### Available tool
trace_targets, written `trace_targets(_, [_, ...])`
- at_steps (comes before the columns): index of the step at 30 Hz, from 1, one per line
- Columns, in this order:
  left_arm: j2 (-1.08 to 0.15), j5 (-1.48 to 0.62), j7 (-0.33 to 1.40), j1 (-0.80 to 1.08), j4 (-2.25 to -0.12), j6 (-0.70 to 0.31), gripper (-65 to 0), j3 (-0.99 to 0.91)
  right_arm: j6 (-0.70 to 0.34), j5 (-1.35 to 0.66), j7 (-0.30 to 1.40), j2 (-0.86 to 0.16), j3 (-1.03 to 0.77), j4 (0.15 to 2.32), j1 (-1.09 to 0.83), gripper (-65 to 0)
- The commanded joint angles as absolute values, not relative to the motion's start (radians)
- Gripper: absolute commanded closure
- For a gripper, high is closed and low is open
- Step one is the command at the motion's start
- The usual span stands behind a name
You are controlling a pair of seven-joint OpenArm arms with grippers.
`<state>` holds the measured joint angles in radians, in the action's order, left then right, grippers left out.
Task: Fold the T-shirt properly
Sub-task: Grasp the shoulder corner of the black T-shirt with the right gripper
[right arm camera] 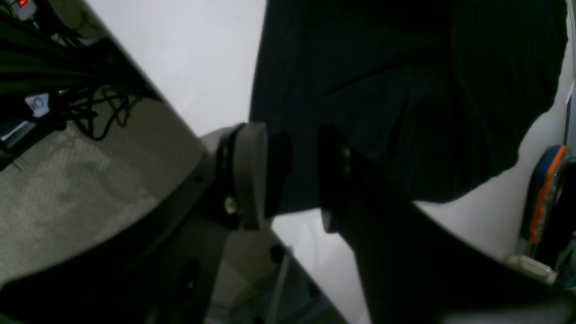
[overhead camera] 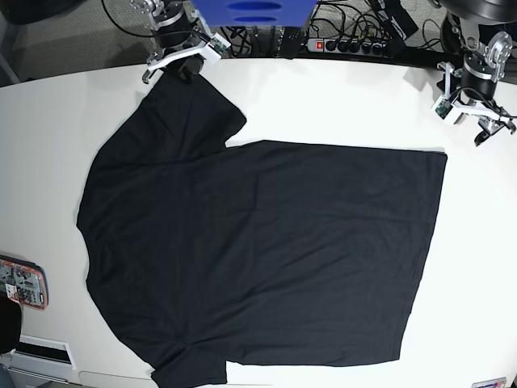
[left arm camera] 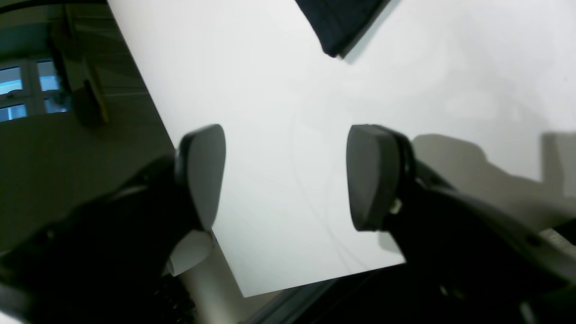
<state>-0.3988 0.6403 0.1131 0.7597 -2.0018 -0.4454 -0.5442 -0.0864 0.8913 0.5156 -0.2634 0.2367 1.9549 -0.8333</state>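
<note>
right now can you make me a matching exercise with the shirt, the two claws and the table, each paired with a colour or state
Things:
1. T-shirt
2. left claw
3. right claw
4. table

States:
A. white, mostly covered
B. open over bare table, touching nothing
C. black, spread flat, not yet folded
D. above the sleeve, nothing between its pads

Pairs: 1-C, 2-B, 3-D, 4-A
</note>
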Motion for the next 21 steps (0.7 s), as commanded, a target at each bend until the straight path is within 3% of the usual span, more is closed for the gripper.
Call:
trace_targets(1, [-0.41,0.641,0.108,0.766,-2.017,-0.427,-40.5,-0.552,-0.073,0.892,0.504,-0.265,0.237,1.969,-0.843,-18.8])
trace_targets(21, [-0.41,0.648,0.108,0.766,-2.014,-0.427,-40.5,-0.552,-0.073,0.746,0.504,-0.265,0.239,1.954,-0.74,-18.7])
